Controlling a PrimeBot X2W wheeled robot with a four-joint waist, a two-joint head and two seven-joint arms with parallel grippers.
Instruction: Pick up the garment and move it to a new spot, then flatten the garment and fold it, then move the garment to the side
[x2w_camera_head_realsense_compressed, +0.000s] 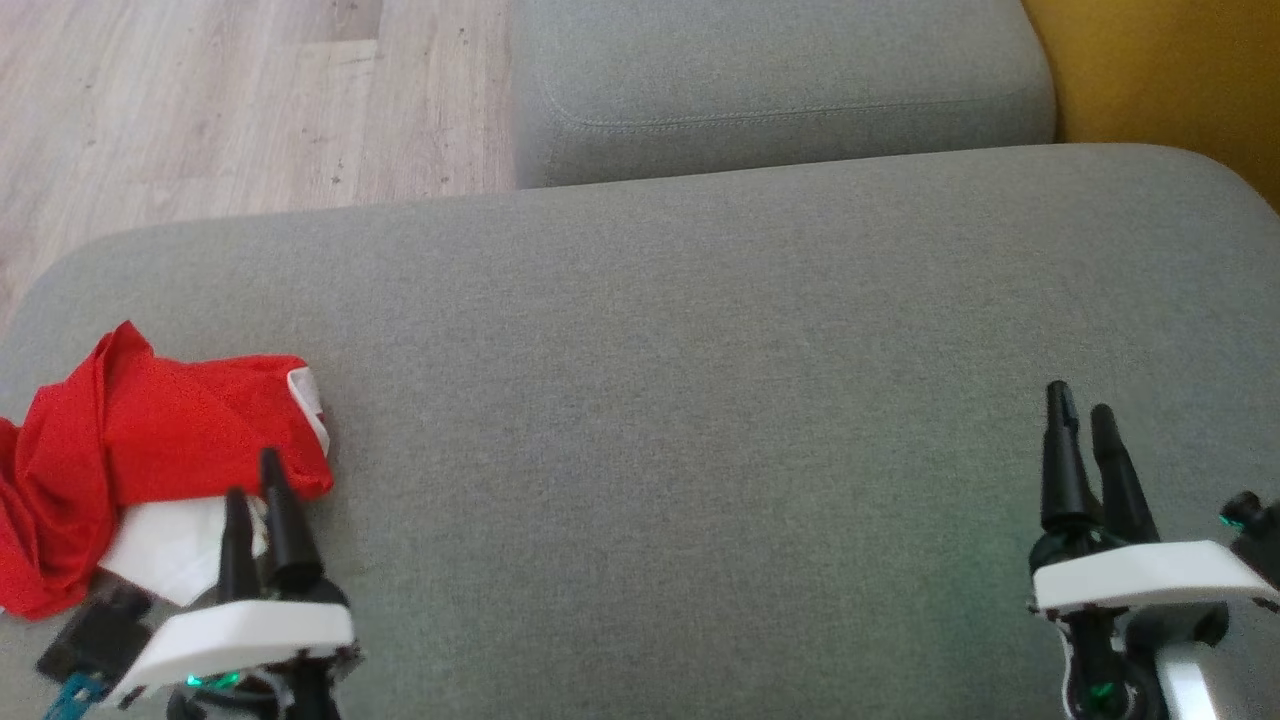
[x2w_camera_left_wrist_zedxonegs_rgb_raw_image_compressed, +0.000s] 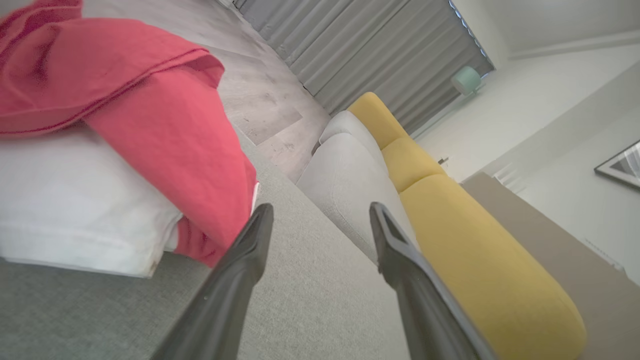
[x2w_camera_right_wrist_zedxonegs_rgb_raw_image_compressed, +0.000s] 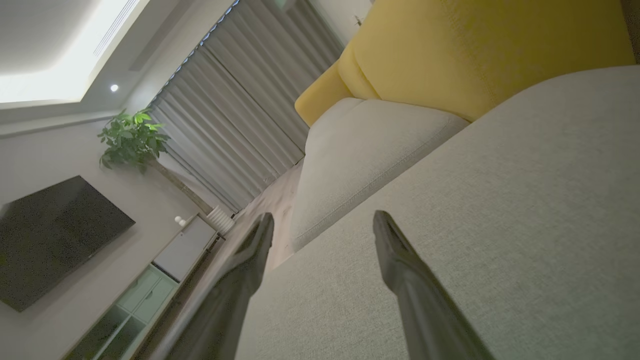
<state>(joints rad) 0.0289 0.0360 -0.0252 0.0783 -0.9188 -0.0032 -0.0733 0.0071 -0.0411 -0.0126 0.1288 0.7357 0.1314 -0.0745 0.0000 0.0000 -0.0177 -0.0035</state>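
On the grey sofa cushion (x2w_camera_head_realsense_compressed: 700, 400), at its left end, lies one crumpled red-and-white garment (x2w_camera_head_realsense_compressed: 150, 420), cut off at the head view's left edge. Two claws: left claw (x2w_camera_head_realsense_compressed: 252, 477) just beside it, right claw (x2w_camera_head_realsense_compressed: 1078, 400) well apart, both spread wide and empty.

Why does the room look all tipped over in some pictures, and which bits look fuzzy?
Left wrist view: the camera is tilted, so the yellow cushioned sofa back slants, and the crumpled red and white garment looks soft up close. Right wrist view: the glowing ceiling light panel washes out white. Head view: faint green glow by the right pincer.
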